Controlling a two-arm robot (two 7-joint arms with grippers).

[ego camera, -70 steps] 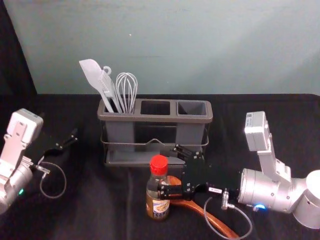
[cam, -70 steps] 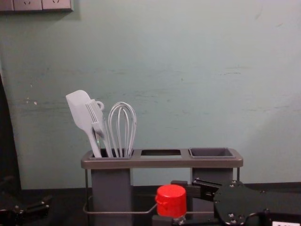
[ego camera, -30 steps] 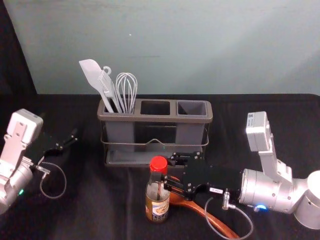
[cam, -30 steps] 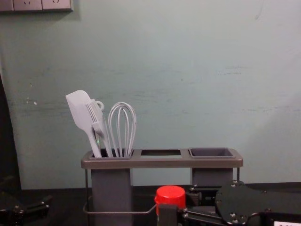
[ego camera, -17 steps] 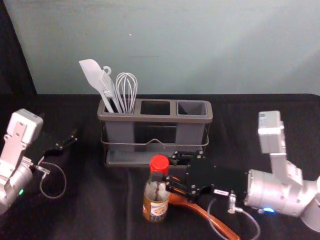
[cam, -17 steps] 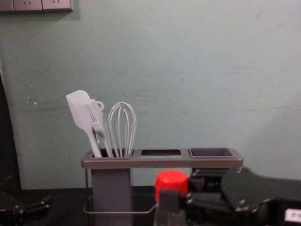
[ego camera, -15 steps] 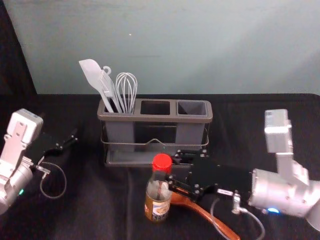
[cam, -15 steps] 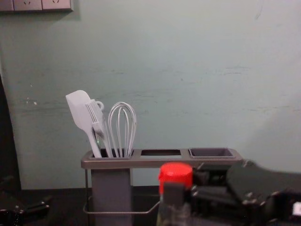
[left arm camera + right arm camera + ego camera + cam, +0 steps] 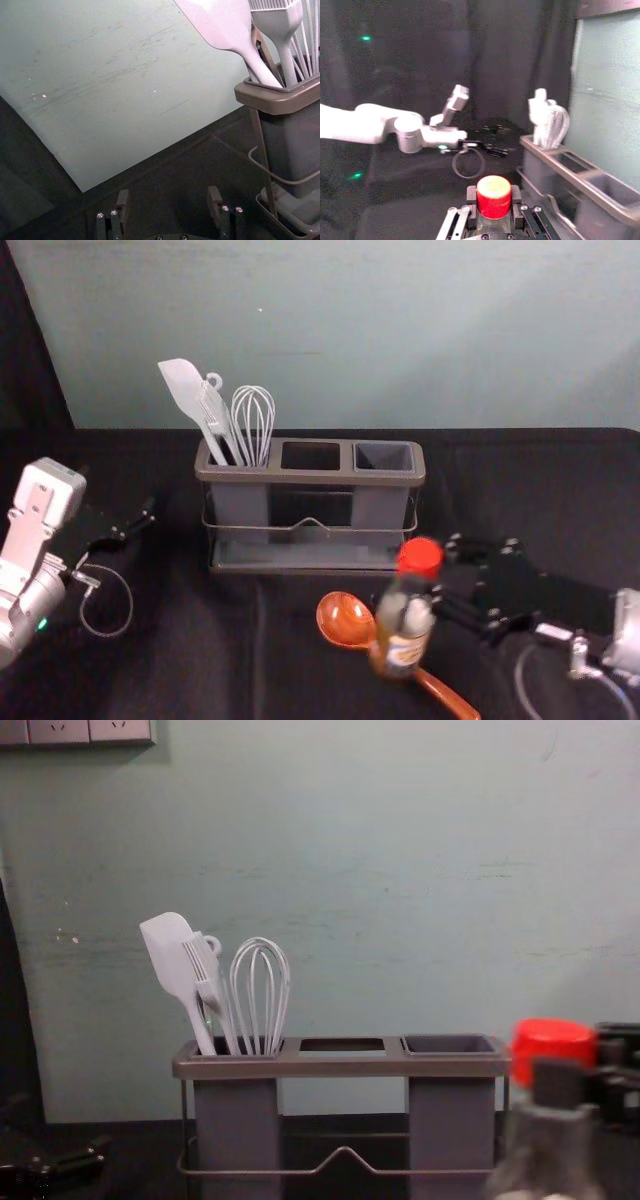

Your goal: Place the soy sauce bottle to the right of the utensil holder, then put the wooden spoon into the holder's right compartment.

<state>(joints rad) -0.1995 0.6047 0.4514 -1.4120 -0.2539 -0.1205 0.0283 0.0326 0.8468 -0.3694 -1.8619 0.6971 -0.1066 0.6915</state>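
Clearly, the neck of the soy sauce bottle [image 9: 403, 625] is clamped between the fingers of the right gripper [image 9: 443, 570], which is seen in front of the right end of the utensil holder [image 9: 312, 477], reaching in from the right. Just below the red cap [image 9: 420, 557], the glass is pinched from both sides. The bottle is made of clear glass, with brown contents and a pale printed label [image 9: 404, 652] low on its body; in the head view its cap is set a little farther right than its base. The base is lifted off the table.

Partly hidden behind the bottle, the wooden spoon [image 9: 345, 620] is laid in front of the holder. It is glossy and orange-brown; its round bowl is turned toward the holder, and its handle [image 9: 448, 695] is pointed away from it, toward the front right. Whether it is touched by the bottle cannot be told.

In the holder's left compartment, a pale spatula [image 9: 185, 390], a brush [image 9: 213, 408] and a whisk [image 9: 253, 420] are held upright, the spatula leaning left. The right compartment [image 9: 385, 456] is framed by the brown rim. Left of the holder, the left gripper [image 9: 140, 518] is parked, its fingers spread apart.
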